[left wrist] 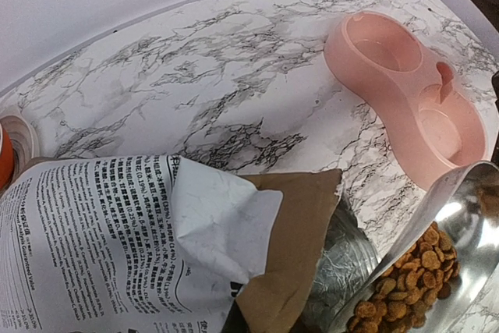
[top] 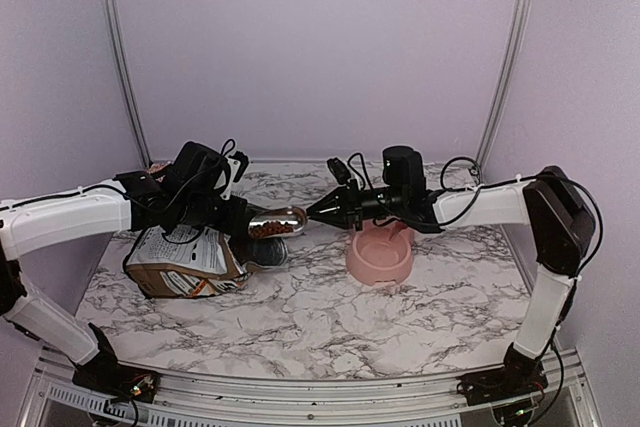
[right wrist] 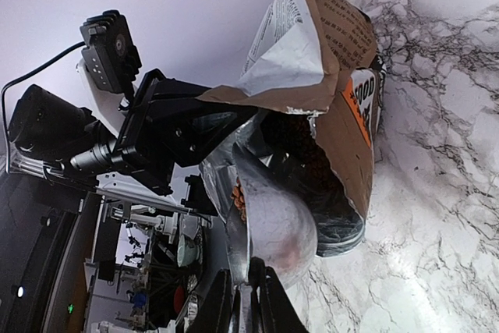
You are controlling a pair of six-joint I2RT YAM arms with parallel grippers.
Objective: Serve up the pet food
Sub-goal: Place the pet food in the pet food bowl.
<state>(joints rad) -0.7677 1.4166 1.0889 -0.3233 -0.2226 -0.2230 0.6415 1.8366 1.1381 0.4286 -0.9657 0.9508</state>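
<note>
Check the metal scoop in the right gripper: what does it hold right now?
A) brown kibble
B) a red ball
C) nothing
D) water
A: the scoop, pinched by its handle in the right gripper, carries a heap of brown kibble beside the mouth of the bag; the pink bowl is empty.

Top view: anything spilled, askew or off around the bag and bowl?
No spill shows on the marble table. The bag lies on its side, its mouth crumpled and pulled open, which looks rough but not torn through. The scoop, loaded with kibble, is held in the right pincer. The pink bowl looks empty.
</note>
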